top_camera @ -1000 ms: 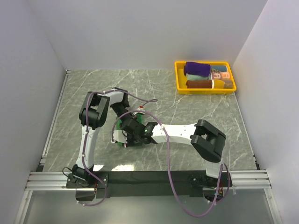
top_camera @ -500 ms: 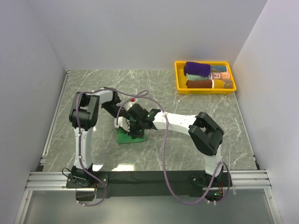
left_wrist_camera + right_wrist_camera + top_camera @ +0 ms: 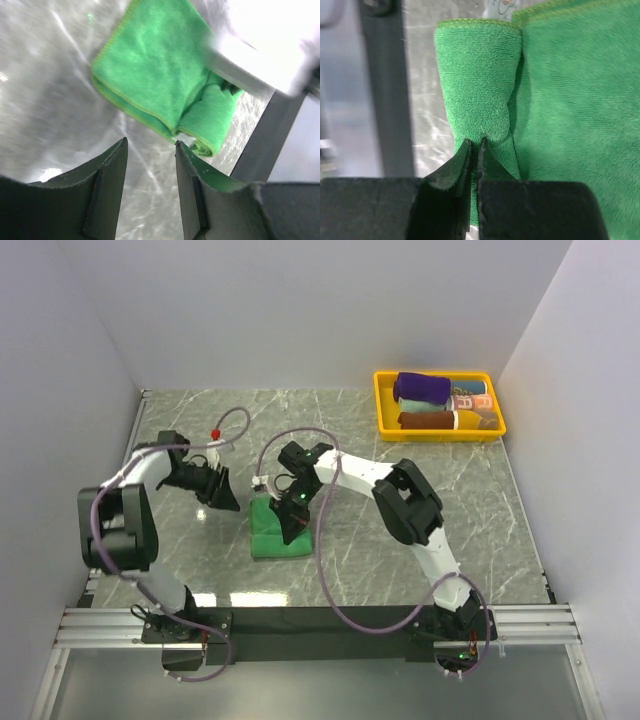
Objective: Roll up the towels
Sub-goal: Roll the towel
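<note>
grey marble bench (image 3: pixel 500 530) sits inside a box with white walls. on it, a bit left of the middle, lies the green towel (image 3: pixel 279 538). most of it is flat. one edge is already curled into a small fat roll (image 3: pixel 475 80), with the white tag (image 3: pixel 499 7) at the roll's far end.

the right pincer (image 3: pixel 474 145) is closed and nips the cloth around the middle of that roll. in its own view the roll runs straight away from the fingers, the same way they point. the flat part of the towel lies to the right of the roll there. so i think the roll has to tip over sideways onto that flat part, not get pushed along its length.

the left pincer (image 3: pixel 150 145) is open and holds nothing. it hangs just beside the towel on the left side of the bench, apart from the cloth. the right pincer is the nearer one, since it is touching the towel.

far off in the back right corner is the yellow tray (image 3: pixel 385 405). the purple towel (image 3: pixel 422 388) lies in it, looking rolled up, beside some other rolls.
</note>
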You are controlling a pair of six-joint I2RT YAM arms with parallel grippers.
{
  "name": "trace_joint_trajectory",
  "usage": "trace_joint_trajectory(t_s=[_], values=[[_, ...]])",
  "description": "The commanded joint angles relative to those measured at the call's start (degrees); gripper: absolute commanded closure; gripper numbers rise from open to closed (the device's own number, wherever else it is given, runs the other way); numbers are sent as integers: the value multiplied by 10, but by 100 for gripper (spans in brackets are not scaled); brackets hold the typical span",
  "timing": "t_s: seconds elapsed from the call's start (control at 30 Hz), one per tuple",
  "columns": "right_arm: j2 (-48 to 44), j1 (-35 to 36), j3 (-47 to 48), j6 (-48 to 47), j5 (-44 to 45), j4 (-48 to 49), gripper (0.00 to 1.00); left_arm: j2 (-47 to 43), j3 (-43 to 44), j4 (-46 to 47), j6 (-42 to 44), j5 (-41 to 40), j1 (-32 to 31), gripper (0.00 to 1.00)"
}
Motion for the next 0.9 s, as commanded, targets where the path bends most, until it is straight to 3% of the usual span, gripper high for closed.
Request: trace_joint_trajectory(t_s=[0.0,0.07,0.33,0.47,0.6,0.8,0.87], values=[[103,-14,35,1,-56,-154,100,-93,-63,84,-36,0,-24,52],[124,-25,50,5,-57,-165,100,-166,-107,111,-21,-28,-51,52],[214,-47,123,49,-76,-182,100,-346,-246,223,4,-229,-294,44],[244,-52,152,63,-97,-191,100,-332,-251,242,9,-277,-394,42],[256,-57,149,81,-101,-173,100,-308,-255,271,31,-313,-450,41],[257,-59,153,82,-107,-170,100,-246,-270,309,65,-363,-496,42],[254,-60,149,84,-106,-166,100,-217,-273,305,76,-370,-497,47]])
